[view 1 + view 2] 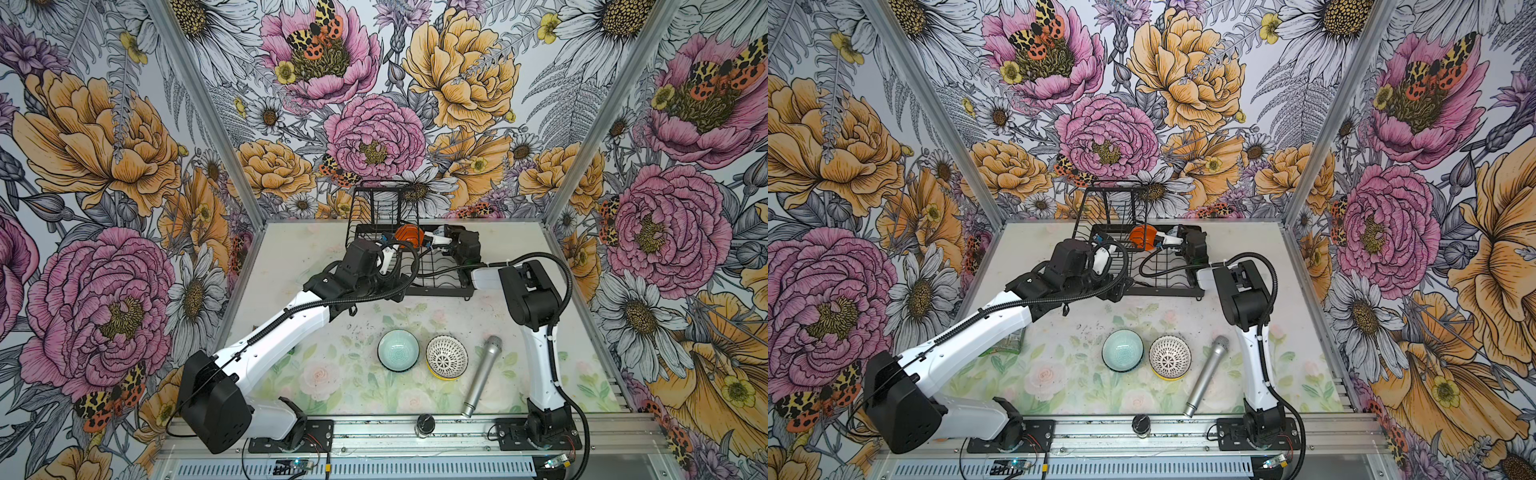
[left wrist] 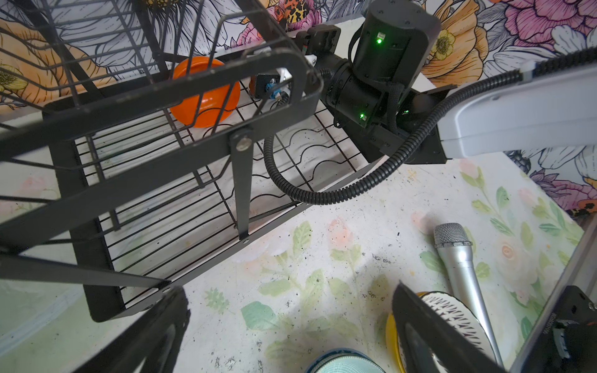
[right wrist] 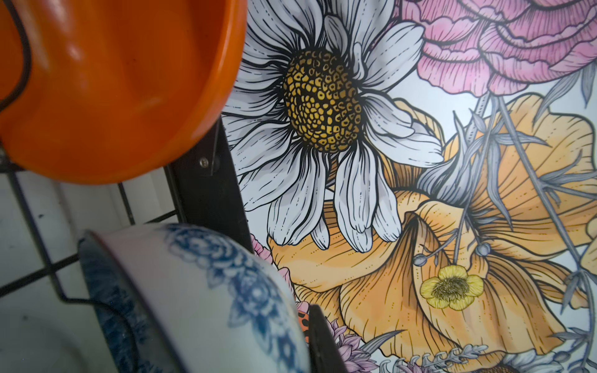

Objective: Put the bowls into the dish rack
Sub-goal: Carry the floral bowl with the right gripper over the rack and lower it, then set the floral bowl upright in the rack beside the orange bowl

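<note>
The black wire dish rack (image 1: 440,287) stands at the back of the table. An orange bowl (image 1: 409,237) leans on its edge inside it, also in the left wrist view (image 2: 203,97). My right gripper (image 1: 436,241) reaches into the rack beside the orange bowl (image 3: 113,87) and is shut on the wall of the blue-and-white floral bowl (image 3: 200,290). My left gripper (image 2: 290,332) hangs open and empty over the table by the rack's front left corner. A pale teal bowl (image 1: 398,350) sits in front. Beside it sits a bowl with a white lattice inside and a yellow outside (image 1: 440,376).
A silver microphone (image 1: 482,374) lies to the right of the lattice bowl, angled toward the front rail. A small dark round object (image 1: 425,424) sits on the front rail. The rack's raised upper tier (image 1: 380,203) stands at its back left. Flowered walls close three sides.
</note>
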Tool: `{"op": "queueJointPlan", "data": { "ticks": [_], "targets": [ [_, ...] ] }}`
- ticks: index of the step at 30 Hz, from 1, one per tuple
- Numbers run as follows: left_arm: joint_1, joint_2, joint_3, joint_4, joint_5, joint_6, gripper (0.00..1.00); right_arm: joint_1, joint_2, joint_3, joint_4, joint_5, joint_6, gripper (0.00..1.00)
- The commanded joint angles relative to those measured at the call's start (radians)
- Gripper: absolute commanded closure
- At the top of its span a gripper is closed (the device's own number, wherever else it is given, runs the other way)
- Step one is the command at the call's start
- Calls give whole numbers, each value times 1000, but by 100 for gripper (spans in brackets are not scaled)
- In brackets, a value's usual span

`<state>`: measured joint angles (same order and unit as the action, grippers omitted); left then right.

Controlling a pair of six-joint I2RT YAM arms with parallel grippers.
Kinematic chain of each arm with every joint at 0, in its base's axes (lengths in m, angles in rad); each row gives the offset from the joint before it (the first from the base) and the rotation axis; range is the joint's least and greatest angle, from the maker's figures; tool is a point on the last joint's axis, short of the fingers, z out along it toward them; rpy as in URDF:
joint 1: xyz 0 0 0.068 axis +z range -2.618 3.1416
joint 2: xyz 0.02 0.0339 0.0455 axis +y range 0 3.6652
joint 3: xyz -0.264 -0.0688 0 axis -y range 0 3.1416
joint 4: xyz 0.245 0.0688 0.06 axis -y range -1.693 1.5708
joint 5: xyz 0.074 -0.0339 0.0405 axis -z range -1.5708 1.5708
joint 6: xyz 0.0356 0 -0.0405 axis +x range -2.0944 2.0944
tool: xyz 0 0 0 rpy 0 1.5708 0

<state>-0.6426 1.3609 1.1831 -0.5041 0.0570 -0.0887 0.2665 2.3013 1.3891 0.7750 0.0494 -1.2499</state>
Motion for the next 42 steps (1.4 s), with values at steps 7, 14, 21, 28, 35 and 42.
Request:
{"op": "queueJointPlan", "data": {
  "ticks": [7,14,21,28,35,42],
  "targets": [
    [12,13,-7,23,20,22,1,-14,-51,62,-253,-42,104,95],
    [12,4,-10,22,17,12,1,-16,-42,88,-285,-21,120,75],
    [6,-11,-24,22,15,1,1,-16,-77,84,-300,-17,135,53],
    [1,-47,-50,22,3,-5,1,-17,-134,65,-308,-13,168,7],
    [-4,-85,-75,32,-7,-16,1,-17,-214,4,-268,7,214,1],
    [-7,-141,-133,40,-54,-32,1,11,-372,-113,-272,63,315,0]
  ]
}}
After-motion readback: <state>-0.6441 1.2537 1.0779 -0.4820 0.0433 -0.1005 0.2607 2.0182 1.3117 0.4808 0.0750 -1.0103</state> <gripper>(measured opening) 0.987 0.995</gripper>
